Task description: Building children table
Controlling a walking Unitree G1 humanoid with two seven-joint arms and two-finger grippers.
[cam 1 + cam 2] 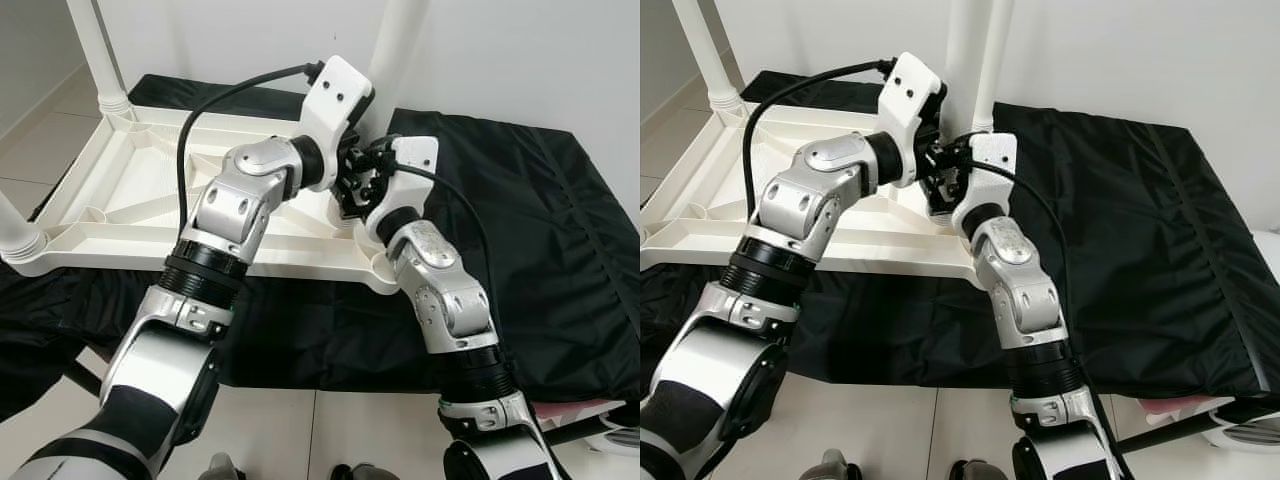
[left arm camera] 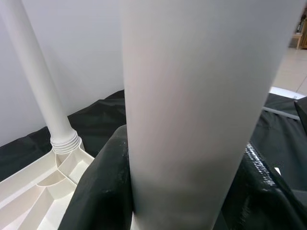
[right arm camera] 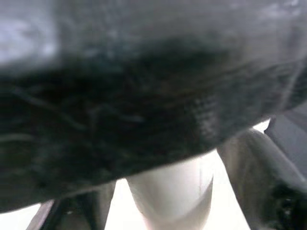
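A white plastic table top (image 1: pixel 130 190) lies upside down on a black cloth. A white table leg (image 1: pixel 400 50) stands upright in its near right corner. My left gripper (image 1: pixel 352 150) reaches over the top to that leg. In the left wrist view the leg (image 2: pixel 192 96) stands between the black fingers (image 2: pixel 100 191), which press on both sides. My right gripper (image 1: pixel 365 190) comes up from the front to the same corner, just below the left one. Its wrist view is dark and blurred, with the pale leg (image 3: pixel 168 196) close ahead.
Three more white legs stand in the top: one at the back left (image 1: pixel 100 50), one at the front left (image 1: pixel 15 235), one at the back right. The black cloth (image 1: pixel 520 250) spreads to the right. A white wall rises behind, and tiled floor (image 1: pixel 330 430) runs along the front.
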